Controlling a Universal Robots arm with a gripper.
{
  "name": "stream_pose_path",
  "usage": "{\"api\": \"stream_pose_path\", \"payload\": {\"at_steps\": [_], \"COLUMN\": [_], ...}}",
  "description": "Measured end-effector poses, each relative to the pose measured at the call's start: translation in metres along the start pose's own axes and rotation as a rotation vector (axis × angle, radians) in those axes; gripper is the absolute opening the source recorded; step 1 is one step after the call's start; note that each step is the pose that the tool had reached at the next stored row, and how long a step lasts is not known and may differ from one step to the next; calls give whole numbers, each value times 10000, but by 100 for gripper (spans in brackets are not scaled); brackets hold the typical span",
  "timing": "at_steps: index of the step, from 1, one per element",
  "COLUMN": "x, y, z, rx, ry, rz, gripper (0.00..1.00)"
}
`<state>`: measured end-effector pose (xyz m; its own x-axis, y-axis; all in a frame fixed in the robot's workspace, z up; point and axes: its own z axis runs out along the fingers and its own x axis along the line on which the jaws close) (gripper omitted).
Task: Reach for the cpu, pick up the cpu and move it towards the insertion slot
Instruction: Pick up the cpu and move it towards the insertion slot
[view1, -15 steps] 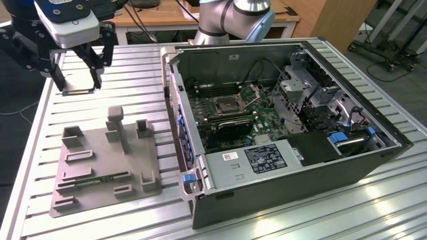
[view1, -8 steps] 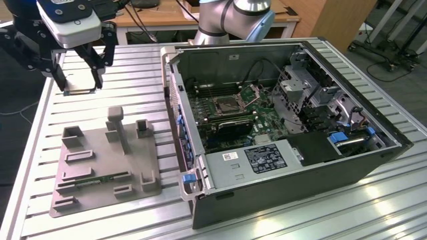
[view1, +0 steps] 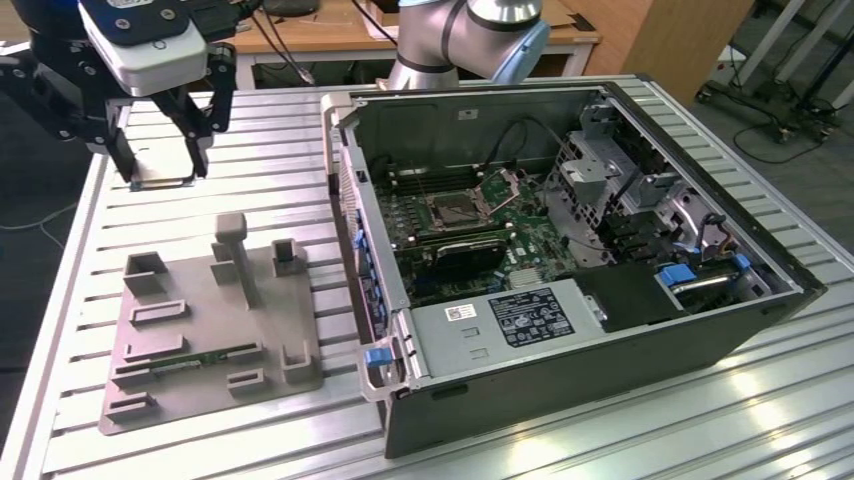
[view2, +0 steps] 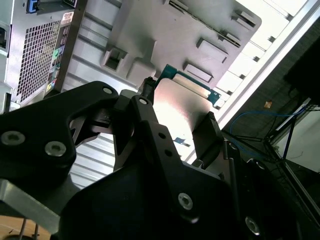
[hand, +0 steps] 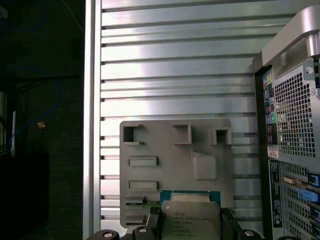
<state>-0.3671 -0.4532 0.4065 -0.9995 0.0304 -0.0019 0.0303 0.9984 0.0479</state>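
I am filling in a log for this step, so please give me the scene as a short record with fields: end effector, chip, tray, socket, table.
end effector: shut on the chip, in the air over the table, on the exterior view's left
chip: gripped at two opposite edges, metal top visible in the first wrist view
tray: grey, flat on the table, apart from the chip; a green strip lies in one recess
socket: inside the open computer case, dark centre, hinged plate swung up
table: ribbed metal
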Motion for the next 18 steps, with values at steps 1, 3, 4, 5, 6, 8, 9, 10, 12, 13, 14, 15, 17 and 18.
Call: {"api": "stream_pose_path", "payload": {"at_steps": [1, 3, 4, 5, 6, 8, 9, 10, 12, 13, 14, 15, 17, 18], "x": [-2, -8, -10, -12, -15, -20, -22, -25, -30, -33, -35, -38, -43, -46], "y": [0, 0, 0, 0, 0, 1, 1, 1, 1, 1, 1, 1, 1, 1], "z": [0, 0, 0, 0, 0, 0, 0, 0, 0, 0, 0, 0, 0, 0], "rx": [0, 0, 0, -1, 0, 0, -1, -1, 0, 0, 0, 0, 0, -1], "ry": [0, 0, 0, 0, 0, 0, -1, -1, 0, 0, 0, 0, 1, 0], "rz": [0, 1, 0, 0, 0, 0, 1, 0, 0, 0, 0, 0, 0, 0], "gripper": [55, 55, 55, 55, 55, 55, 55, 55, 55, 55, 55, 55, 55, 55]}}
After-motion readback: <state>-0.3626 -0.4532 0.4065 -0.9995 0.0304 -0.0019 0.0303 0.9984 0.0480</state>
